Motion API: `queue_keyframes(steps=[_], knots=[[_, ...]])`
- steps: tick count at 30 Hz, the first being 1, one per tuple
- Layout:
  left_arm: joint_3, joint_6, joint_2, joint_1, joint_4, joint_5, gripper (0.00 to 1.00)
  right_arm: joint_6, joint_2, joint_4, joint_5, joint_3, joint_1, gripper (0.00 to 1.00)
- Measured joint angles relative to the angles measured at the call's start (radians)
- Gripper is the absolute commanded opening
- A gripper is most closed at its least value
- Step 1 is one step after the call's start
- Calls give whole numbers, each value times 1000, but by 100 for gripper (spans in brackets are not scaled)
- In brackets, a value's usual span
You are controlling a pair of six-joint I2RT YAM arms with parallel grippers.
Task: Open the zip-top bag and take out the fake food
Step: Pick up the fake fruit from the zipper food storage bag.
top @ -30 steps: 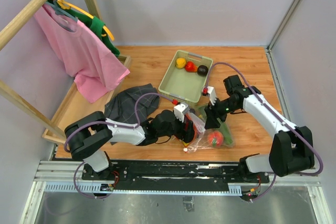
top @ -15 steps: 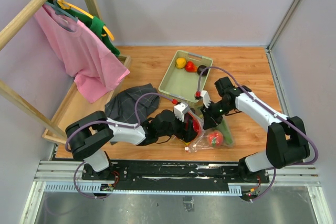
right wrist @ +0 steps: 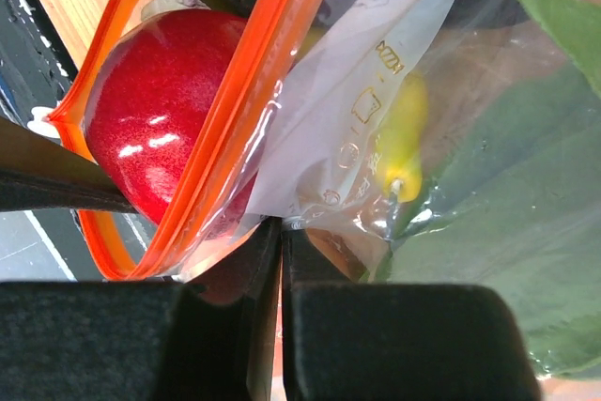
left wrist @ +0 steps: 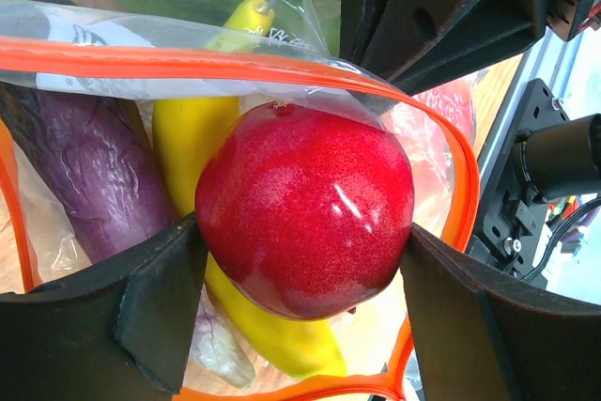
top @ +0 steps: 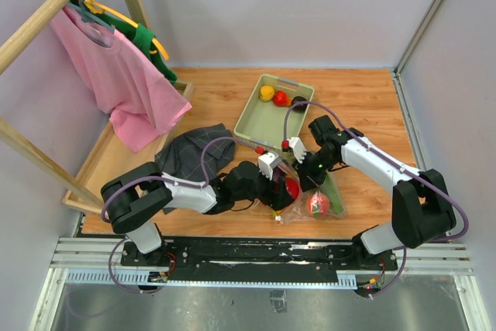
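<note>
right end effector [right wrist: 280, 228] pinching zip-top bag [right wrist: 368, 91], mouth leftward

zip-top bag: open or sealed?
Open. Its orange zip strip gapes in a loop around the red fruit in the left gripper.

Pale green tray [top: 266, 126] far centre on wooden table [top: 364, 106]. Dark grey cloth [top: 188, 153] crumpled near-left of tray. Far left: slanted wooden rail [top: 39, 25], pink shirt [top: 116, 75] hanging from it, green garment [top: 151, 46] behind, possibly on a yellow hanger, partly hidden.
</note>
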Motion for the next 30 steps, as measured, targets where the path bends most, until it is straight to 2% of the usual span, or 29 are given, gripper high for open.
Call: queue_keyframes(steps=[10, 11, 13, 16, 24, 30], knots=[[11, -5, 22, 9, 16, 19, 77, -4, 0, -5, 16, 0, 0, 4], [13, -5, 23, 9, 17, 21, 74, -4, 0, -6, 18, 0, 0, 3], [15, -6, 27, 13, 19, 27, 60, -5, 0, -7, 21, 0, 0, 4], [15, -11, 27, 14, 19, 28, 48, -5, 0, -7, 26, 2, 0, 4], [-21, -30, -52, 14, -6, -5, 40, -3, -3, -4, 8, 2, -3, 3], [-68, -42, -142, 14, -7, -27, 39, -3, -14, -3, 8, 2, -19, 4]])
